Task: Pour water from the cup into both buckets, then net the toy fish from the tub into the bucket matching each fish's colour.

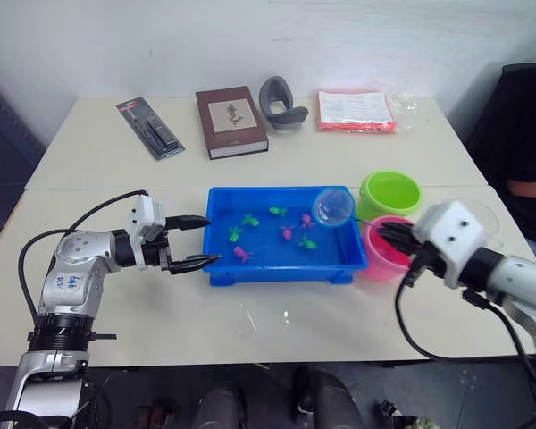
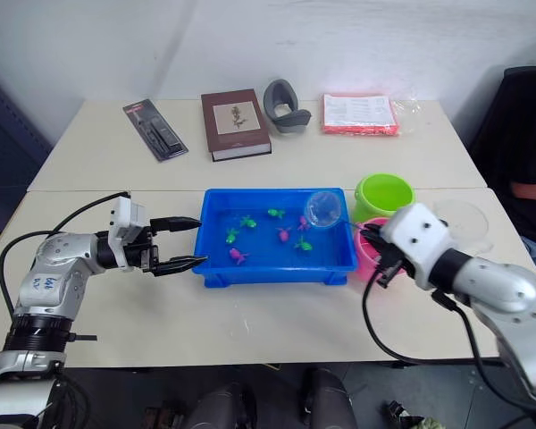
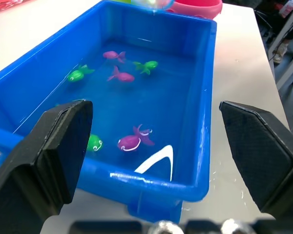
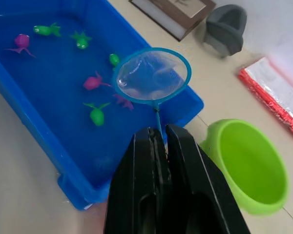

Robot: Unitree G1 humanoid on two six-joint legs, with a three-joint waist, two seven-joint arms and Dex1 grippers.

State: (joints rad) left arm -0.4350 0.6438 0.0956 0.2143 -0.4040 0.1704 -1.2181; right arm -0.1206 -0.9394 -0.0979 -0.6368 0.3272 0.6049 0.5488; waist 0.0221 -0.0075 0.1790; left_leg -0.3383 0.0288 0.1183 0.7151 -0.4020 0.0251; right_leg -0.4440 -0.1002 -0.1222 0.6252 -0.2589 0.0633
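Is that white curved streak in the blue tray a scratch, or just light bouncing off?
Most likely glare: in the left wrist view the streak lies on the tub wall's wet surface, bright like a lamp reflection. In the right wrist view the net mesh shines pale, and the right gripper up close looks soft.

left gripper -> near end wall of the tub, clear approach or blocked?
Probably yes. The left gripper hangs open just off the end wall of the tub, fingers pointed at it, with nothing between. The net, held by the right gripper, sits over the far end, out of the way.
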